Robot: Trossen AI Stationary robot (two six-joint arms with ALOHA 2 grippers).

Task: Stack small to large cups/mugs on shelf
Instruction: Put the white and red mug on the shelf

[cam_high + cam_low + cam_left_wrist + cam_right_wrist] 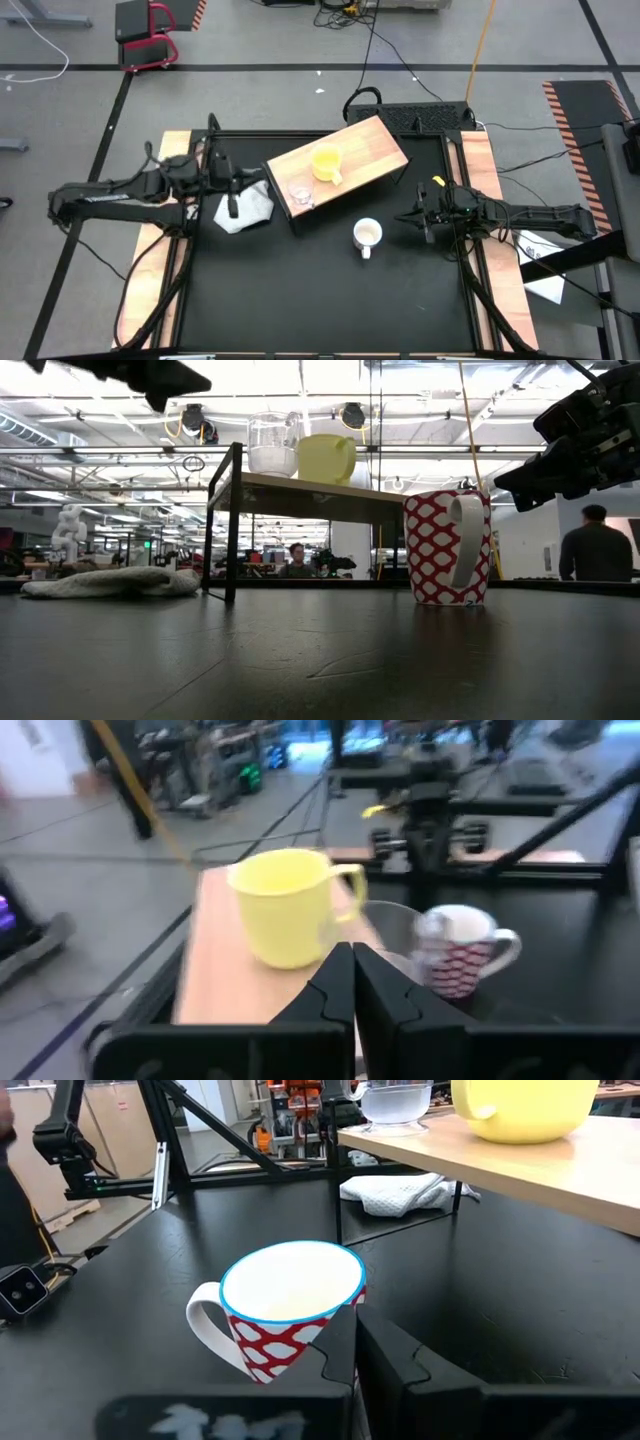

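Note:
The shelf (350, 160), with a wood-grain top and dark sides, stands at the table's far middle. The yellow mug (327, 165) and the small clear glass cup (300, 193) stand upright on its top, apart; both also show in the low view, the mug (326, 458) and the glass cup (272, 444). The white mug with the red pattern (367, 236) stands upright on the black table, near the shelf's right end. My left gripper (353, 982) is shut and empty, raised left of the shelf above the cloth. My right gripper (355, 1348) is shut and empty, just right of the patterned mug (290, 1308).
A white-grey cloth (245, 208) lies crumpled on the table by the shelf's left end. Wooden side rails (480, 170) run along both table edges. Bare black tabletop (320, 300) lies toward the near edge. People show in the room beyond (597, 550).

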